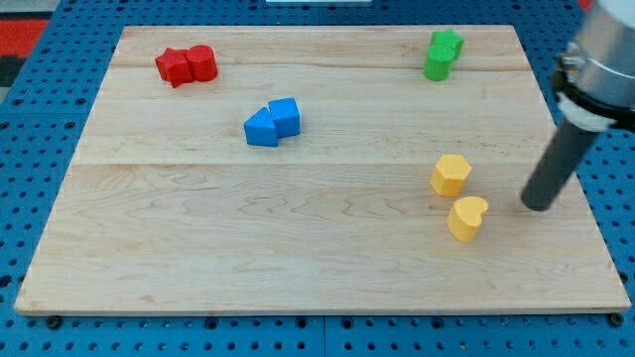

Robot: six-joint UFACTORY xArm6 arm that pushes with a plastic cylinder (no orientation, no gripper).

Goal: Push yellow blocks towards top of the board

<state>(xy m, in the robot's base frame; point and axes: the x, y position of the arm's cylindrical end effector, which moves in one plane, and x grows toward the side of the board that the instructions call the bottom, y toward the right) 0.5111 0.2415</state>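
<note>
A yellow hexagon block (450,175) and a yellow heart-shaped block (467,218) lie close together at the view's lower right of the wooden board (298,248), the heart just below the hexagon. My tip (538,206) rests on the board to the right of both, about level with the heart block and apart from it. The dark rod rises from the tip toward the view's upper right.
Two red blocks (186,65) touch each other at the upper left. Two blue blocks (272,122) touch near the upper middle. Two green blocks (443,53) sit at the upper right. The board's right edge lies just right of my tip.
</note>
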